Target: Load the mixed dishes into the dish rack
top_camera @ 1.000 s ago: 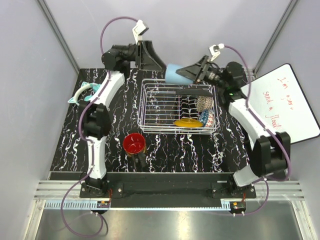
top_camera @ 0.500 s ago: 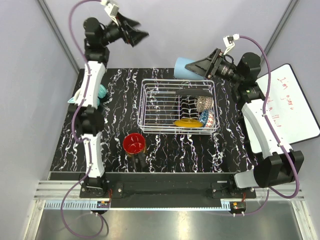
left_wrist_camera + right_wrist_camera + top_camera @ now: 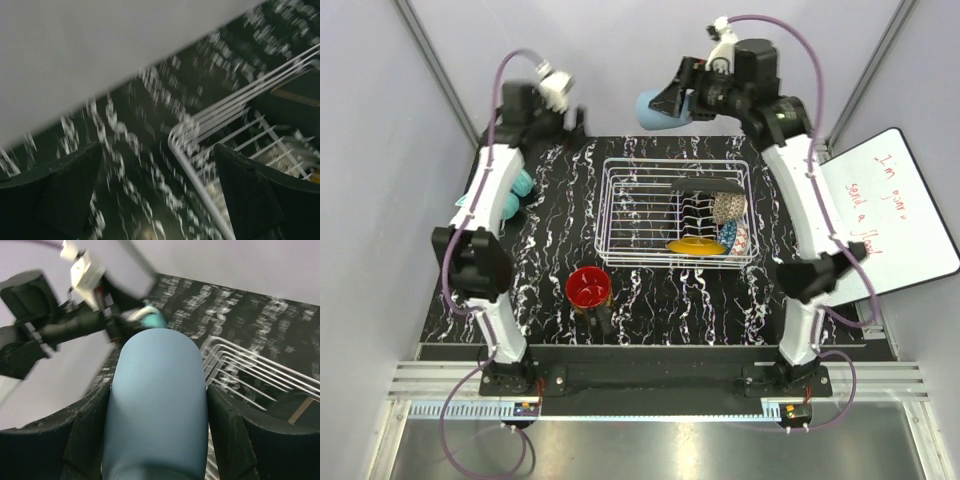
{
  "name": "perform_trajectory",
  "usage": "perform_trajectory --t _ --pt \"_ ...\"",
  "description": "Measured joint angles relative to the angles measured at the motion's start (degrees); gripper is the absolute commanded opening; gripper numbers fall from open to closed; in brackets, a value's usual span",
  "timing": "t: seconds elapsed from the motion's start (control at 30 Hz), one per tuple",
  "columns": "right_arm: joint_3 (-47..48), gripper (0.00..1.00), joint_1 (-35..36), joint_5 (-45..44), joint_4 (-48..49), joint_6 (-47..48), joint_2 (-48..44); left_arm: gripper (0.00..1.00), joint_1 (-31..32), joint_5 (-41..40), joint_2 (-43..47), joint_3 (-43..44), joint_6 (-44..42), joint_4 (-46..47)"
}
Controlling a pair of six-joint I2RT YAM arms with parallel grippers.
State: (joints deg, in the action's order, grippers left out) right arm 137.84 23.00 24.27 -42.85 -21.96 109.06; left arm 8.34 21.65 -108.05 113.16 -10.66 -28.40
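Note:
My right gripper (image 3: 670,103) is shut on the light blue cup (image 3: 654,109) and holds it high above the far edge of the table, behind the white wire dish rack (image 3: 620,215). In the right wrist view the cup (image 3: 157,405) fills the space between both fingers (image 3: 85,440). In the rack lie the mustard-yellow plate (image 3: 697,245), the gold lattice bowl (image 3: 725,207) and a dark flat dish (image 3: 705,184). The dark mug with red inside (image 3: 588,288) stands on the table in front of the rack. My left gripper (image 3: 568,120) is open and empty by the far left corner; its view shows the rack corner (image 3: 197,150).
A teal object (image 3: 518,188) lies at the table's left edge under the left arm. A patterned white and blue dish (image 3: 740,238) leans in the rack's right end. A whiteboard with red writing (image 3: 895,205) stands at the right. Grey walls close in the back and sides.
My right arm has swung the cup up and to the left, past the rack's far edge. My left arm has come down from high up toward the table's far left corner.

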Motion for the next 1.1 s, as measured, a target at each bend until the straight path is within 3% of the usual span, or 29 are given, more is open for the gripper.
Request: perform_trajectory --t 0.17,0.3,0.53,0.8,1.1 --pt "15.6 0.0 2.4 -10.3 -9.1 3.4 14.8 0.99 -10.9 3.9 1.3 -17.2 3.2 -7.6" --pt "17.1 0.0 6.7 -16.7 -13.0 5.6 22.8 0.99 -9.5 7.2 7.0 -25.1 2.4 -9.9" --pt "17.1 0.0 12.7 -20.7 -16.4 7.4 28.7 0.99 -7.7 13.0 9.2 -28.2 1.9 -7.5" --pt "17.1 0.0 12.0 -22.6 -16.5 8.2 28.7 0.99 -7.9 13.1 1.6 -28.5 1.2 -5.4" --pt "17.1 0.0 12.2 -25.1 -16.2 8.3 33.9 0.99 -4.1 13.1 1.3 -34.1 -2.0 -2.8"
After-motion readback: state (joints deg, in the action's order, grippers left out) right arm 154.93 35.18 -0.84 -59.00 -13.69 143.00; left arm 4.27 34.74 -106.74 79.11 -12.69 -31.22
